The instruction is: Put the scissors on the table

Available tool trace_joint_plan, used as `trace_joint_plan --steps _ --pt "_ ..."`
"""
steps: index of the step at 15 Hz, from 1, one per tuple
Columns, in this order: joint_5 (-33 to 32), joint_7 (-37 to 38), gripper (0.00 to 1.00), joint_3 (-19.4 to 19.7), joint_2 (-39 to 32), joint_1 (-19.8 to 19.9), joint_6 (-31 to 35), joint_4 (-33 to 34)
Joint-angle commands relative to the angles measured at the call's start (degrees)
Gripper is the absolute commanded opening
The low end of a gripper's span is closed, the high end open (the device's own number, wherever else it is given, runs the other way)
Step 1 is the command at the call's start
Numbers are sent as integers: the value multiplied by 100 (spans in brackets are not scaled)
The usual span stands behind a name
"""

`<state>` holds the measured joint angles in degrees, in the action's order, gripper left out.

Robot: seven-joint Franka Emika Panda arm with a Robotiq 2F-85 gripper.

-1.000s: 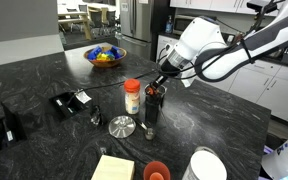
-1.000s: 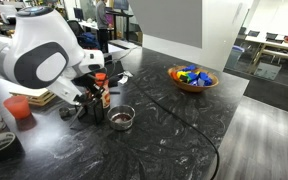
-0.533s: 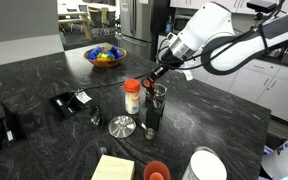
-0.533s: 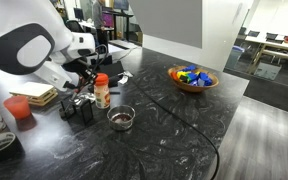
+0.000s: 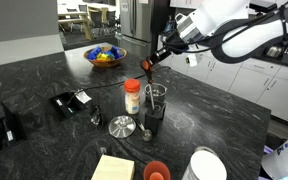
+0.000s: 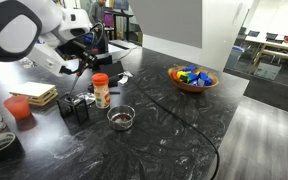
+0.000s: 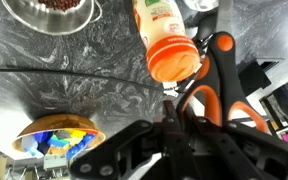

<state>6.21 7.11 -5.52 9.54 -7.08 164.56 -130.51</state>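
Arm risen (tilted downward), end effector (image 5: 159, 58) clamped on scissors (image 5: 148, 66) above table (image 5: 44, 72).

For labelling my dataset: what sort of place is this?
Probably a kitchen, perhaps in an office: a large black marbled table, white cabinets, and a bowl of colourful items.

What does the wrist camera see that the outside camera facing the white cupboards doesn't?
The wrist view shows the brown bits inside the metal bowl. Only an exterior view shows the robot's arm, the white cupboards and a notepad. Both show the gripper shut on the scissors above the black table, plus the orange-lidded bottle and the bowl of colourful things.
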Motion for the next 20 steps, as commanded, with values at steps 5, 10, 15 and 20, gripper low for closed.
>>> trace_joint_plan --steps 5,10,15,20 --pt "-707 272 2 -7 765 585 239 -347" --pt "-1109 742 2 -57 1505 1222 -467 -966" --pt "-350 862 2 318 1880 1110 -1131 -1959" --pt "140 1106 2 373 1834 1109 -1298 -2635"
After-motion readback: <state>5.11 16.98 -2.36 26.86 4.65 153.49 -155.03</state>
